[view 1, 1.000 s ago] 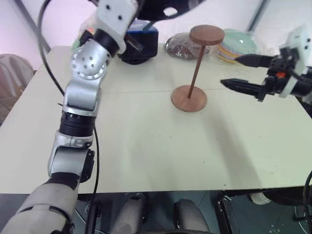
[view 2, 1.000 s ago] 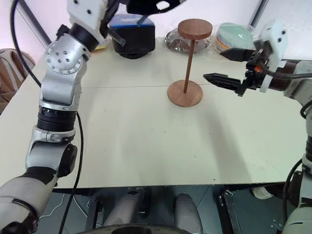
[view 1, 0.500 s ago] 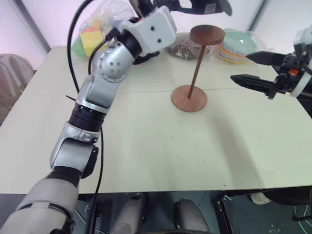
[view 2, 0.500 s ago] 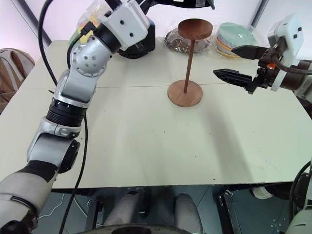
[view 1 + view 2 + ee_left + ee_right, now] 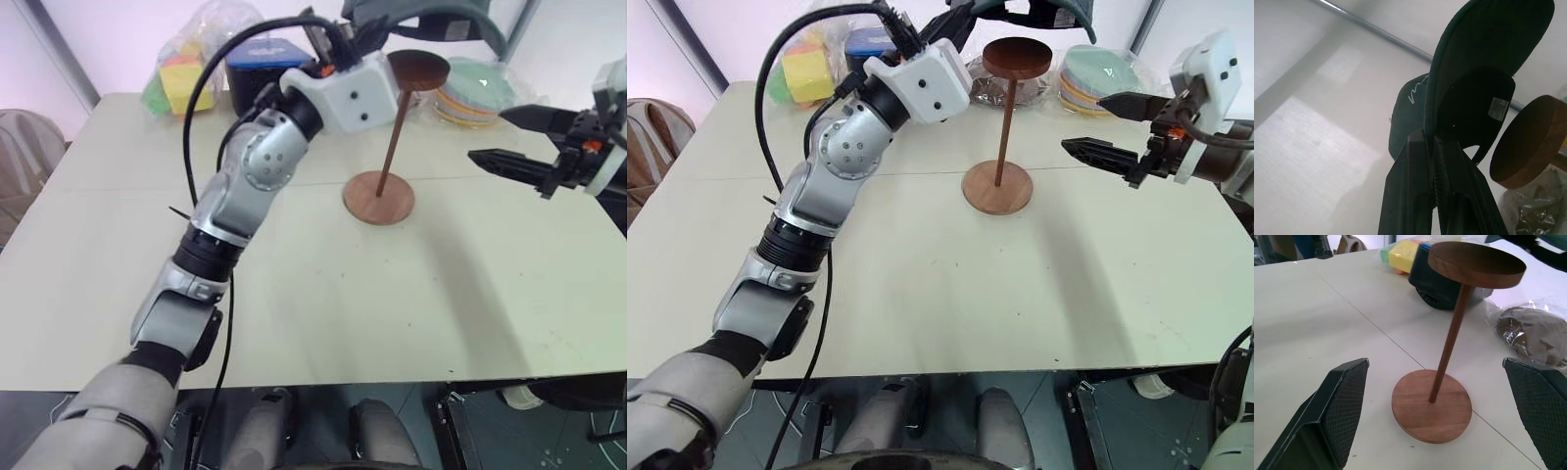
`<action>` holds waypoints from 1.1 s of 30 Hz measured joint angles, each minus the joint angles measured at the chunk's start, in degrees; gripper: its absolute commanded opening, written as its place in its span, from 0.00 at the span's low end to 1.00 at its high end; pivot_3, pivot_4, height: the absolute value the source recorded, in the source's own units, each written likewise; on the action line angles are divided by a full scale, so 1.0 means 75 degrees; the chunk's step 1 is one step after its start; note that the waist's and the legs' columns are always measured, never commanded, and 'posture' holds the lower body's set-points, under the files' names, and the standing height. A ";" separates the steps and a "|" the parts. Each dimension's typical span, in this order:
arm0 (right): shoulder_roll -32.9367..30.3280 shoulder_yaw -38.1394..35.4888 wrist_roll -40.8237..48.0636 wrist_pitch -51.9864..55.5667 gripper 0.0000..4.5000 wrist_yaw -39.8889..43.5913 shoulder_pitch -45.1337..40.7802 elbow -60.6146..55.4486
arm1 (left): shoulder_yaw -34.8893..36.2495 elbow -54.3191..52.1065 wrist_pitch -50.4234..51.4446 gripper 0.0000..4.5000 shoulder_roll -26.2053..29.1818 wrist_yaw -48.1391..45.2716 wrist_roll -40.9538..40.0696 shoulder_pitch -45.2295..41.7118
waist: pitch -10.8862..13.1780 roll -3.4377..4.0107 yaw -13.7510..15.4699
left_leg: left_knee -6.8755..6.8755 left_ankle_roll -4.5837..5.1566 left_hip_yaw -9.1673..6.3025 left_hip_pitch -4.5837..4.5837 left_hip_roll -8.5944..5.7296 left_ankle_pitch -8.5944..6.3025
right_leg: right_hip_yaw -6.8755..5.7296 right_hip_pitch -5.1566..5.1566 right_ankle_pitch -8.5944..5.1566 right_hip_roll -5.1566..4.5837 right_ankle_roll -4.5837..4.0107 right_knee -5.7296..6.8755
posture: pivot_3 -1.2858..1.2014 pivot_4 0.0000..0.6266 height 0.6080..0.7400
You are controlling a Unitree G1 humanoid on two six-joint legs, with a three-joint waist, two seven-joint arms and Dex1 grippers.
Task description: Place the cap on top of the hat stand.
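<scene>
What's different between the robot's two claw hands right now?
The left gripper has its fingers shut on the brim of the cap, raised beside the top disc of the hat stand. The right gripper holds nothing, fingers spread wide, level, facing the stand's pole. Both have two black fingers.

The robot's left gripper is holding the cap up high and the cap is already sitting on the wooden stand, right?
Not quite. The left gripper does pinch the cap by its brim, but the cap hangs in the air beside the hat stand, not on it. The left wrist view shows the stand's top disc bare.
</scene>
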 measured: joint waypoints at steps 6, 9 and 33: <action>0.0008 0.0057 -0.0050 0.0065 1.00 -0.0099 -0.0434 0.0786 | -0.0238 -0.0445 0.0039 0.01 -0.0061 0.0470 0.0808 0.0475 | 0.0000 0.0000 0.0004 | 0.0001 0.0000 0.0002 0.0001 -0.0001 0.0000 | 0.0001 0.0001 0.0000 0.0000 0.0000 0.0001 | 0.52 0.24 1.00; 0.0088 0.0031 0.0009 0.0293 1.00 -0.0311 -0.0861 0.1160 | -0.0245 -0.0491 0.0044 0.01 -0.0091 0.0639 0.1061 0.0607 | 0.0000 0.0000 0.0005 | 0.0001 0.0000 0.0003 0.0001 0.0000 0.0000 | 0.0001 0.0000 0.0000 -0.0001 0.0000 0.0000 | 0.52 0.24 1.00; 0.0226 0.0355 -0.0067 0.0477 1.00 -0.0202 -0.1152 0.1634 | -0.0788 -0.1087 0.0310 0.01 -0.0873 0.1178 0.1953 0.1629 | -0.0001 0.0001 0.0024 | 0.0002 0.0000 0.0004 -0.0001 -0.0001 0.0000 | 0.0001 0.0000 0.0000 -0.0002 0.0001 0.0001 | 0.52 0.24 1.00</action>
